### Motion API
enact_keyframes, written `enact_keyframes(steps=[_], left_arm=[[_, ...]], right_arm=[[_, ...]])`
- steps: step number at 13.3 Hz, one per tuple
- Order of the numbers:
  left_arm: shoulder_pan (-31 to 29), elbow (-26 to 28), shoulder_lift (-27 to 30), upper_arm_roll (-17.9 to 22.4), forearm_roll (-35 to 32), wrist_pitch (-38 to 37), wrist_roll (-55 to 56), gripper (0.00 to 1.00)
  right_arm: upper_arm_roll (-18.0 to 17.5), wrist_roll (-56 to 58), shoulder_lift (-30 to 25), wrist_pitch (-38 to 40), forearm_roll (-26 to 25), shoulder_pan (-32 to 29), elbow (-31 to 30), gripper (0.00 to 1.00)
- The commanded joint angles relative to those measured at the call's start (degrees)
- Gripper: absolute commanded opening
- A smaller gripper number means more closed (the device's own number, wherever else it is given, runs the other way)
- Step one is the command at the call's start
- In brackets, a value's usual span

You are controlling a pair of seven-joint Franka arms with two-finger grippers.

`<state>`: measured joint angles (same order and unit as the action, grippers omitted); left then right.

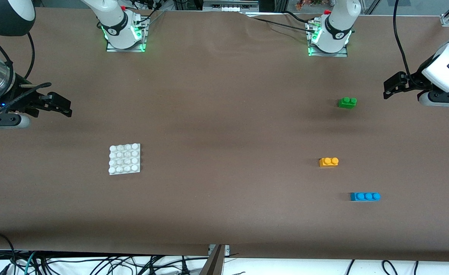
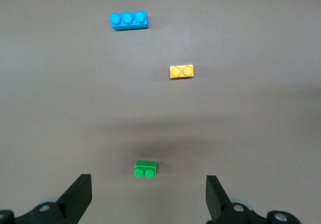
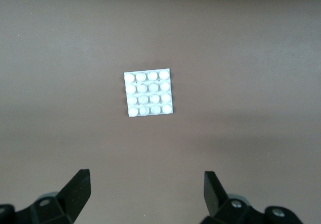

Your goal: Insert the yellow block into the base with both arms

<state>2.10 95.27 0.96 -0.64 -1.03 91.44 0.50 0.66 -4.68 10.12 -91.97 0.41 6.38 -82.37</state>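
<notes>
The yellow block (image 1: 328,162) (image 2: 181,71), a small orange-yellow two-stud brick, lies flat on the brown table toward the left arm's end. The base (image 1: 124,159) (image 3: 148,93), a white square plate with a 4x4 grid of studs, lies toward the right arm's end. My left gripper (image 1: 390,88) (image 2: 148,186) hangs open and empty over the table at its own end, well apart from the yellow block. My right gripper (image 1: 64,107) (image 3: 146,176) hangs open and empty over the table at its own end, apart from the base.
A green two-stud brick (image 1: 347,102) (image 2: 145,169) lies farther from the front camera than the yellow block. A blue three-stud brick (image 1: 365,196) (image 2: 129,19) lies nearer to that camera. Both arm bases (image 1: 123,34) (image 1: 329,38) stand along the table's back edge.
</notes>
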Motion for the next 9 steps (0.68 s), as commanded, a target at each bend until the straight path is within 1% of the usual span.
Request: enact_keyframes(steps=[1,9], left_arm=[[-0.26,-0.43,0.27,0.02,0.94,-1.00,-0.41,1.00],[-0.26,-0.43,0.18,0.11,0.76,-1.18,-0.41,1.00]], right_arm=[[-0.13,-0.33,-0.45,-0.40,0.74,-0.14,-0.25,1.00],[-0.30,-0.77,-0.45,-0.40,0.47,-0.05,-0.25,1.00]])
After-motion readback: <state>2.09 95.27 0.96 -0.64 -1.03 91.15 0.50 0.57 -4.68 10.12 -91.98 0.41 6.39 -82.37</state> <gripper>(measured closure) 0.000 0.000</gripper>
